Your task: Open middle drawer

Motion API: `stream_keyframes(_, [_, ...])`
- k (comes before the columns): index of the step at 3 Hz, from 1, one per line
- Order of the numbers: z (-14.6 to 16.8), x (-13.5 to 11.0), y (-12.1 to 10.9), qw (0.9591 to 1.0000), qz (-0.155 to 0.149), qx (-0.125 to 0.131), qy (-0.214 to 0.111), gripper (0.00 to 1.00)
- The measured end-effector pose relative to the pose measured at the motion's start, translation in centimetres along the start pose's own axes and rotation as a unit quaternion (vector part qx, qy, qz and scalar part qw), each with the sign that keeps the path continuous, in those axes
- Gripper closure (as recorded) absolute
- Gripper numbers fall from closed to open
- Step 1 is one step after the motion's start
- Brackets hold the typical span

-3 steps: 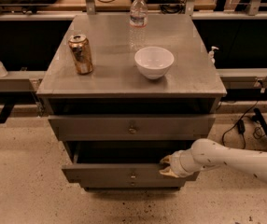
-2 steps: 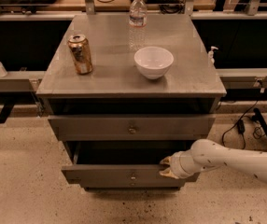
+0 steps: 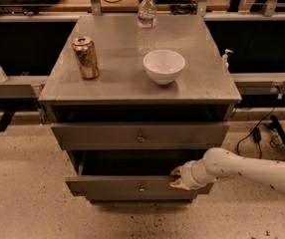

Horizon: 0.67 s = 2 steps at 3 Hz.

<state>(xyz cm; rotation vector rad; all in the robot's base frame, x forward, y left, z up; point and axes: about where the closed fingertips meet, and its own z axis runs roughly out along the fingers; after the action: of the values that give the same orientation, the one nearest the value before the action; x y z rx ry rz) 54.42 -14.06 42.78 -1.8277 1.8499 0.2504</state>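
Note:
The middle drawer (image 3: 112, 187) is a wide grey metal drawer with a small round knob (image 3: 141, 187). It stands pulled out a little from the cabinet, with a dark gap above its front. My gripper (image 3: 177, 178) is at the right part of the drawer front's top edge. One tan fingertip (image 3: 176, 171) is behind the edge and the other in front, letting go of the front panel. The white arm reaches in from the right. The top drawer (image 3: 102, 136) is closed.
On the cabinet top (image 3: 117, 81) stand a drink can (image 3: 85, 58), a white bowl (image 3: 164, 66) and a water bottle (image 3: 147, 21). The lowest drawer (image 3: 132, 201) shows as a dark strip below. Cables (image 3: 254, 133) lie on the floor at the right.

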Motion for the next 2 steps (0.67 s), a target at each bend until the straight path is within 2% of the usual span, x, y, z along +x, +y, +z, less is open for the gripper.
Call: stream_keyframes(2, [0.38,-0.17,0.25,1.0000,0.001,-0.006,0.001,0.12])
